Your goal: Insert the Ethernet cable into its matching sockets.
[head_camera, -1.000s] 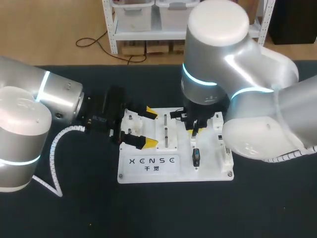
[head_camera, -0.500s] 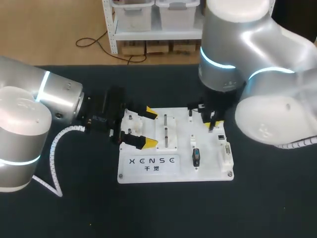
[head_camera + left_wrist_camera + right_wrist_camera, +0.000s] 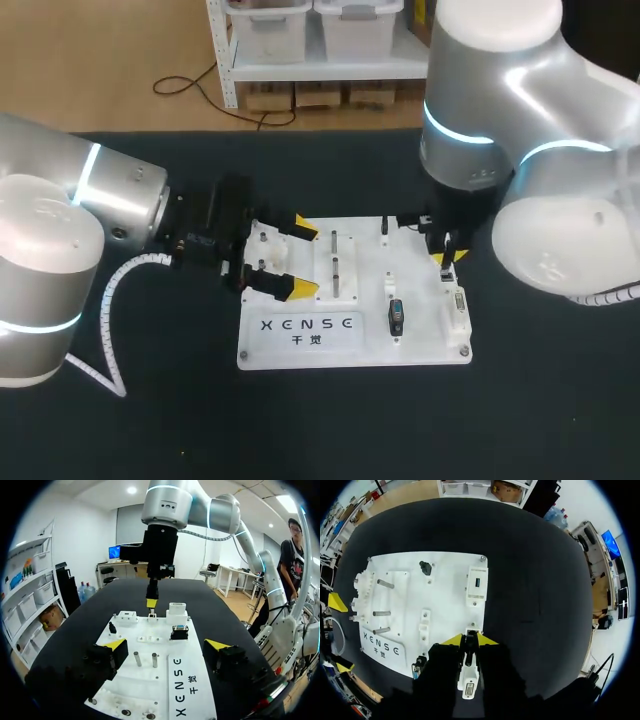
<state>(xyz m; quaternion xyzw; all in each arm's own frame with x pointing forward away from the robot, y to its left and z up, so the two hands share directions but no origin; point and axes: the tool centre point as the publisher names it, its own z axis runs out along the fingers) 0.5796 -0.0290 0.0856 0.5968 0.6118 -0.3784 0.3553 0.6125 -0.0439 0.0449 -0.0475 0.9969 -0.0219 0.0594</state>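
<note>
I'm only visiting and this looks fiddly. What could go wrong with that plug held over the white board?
The plug in the right pincer could meet the socket slightly off-line and jam. The board could slide under the push, since the open left pincer isn't gripping it.

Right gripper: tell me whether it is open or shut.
Shut: the right gripper clamps the Ethernet plug between both yellow fingertips.

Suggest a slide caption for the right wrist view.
Right gripper, fingers shut on the Ethernet plug, with a socket at the white board's edge just ahead.
</note>
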